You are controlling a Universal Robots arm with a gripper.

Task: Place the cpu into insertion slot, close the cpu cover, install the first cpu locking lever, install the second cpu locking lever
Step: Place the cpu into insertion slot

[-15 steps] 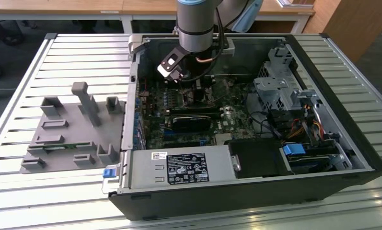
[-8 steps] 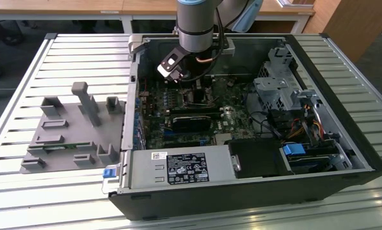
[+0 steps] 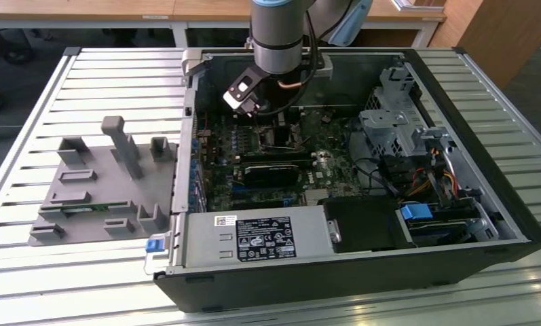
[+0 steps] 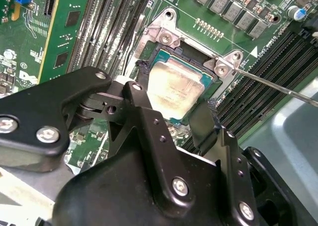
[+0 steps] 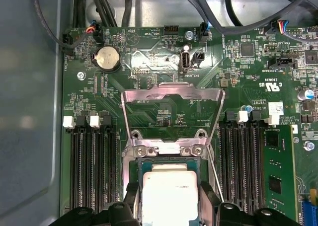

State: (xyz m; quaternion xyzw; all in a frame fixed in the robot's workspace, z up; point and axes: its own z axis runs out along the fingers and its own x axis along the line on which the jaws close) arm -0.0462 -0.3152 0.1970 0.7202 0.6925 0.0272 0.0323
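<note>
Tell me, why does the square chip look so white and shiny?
In the first wrist view, light bounces off the cpu, washing its metal top nearly white; in the second wrist view it shows patchy glare; in the exterior view the slatted table glares too.

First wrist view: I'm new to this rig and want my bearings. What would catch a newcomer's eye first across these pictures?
The pale silvery cpu stands out on the green board, with the gripper close over it. Just beyond it the cpu cover stands swung open. In the exterior view, the arm reaches down into an open black computer case.
</note>
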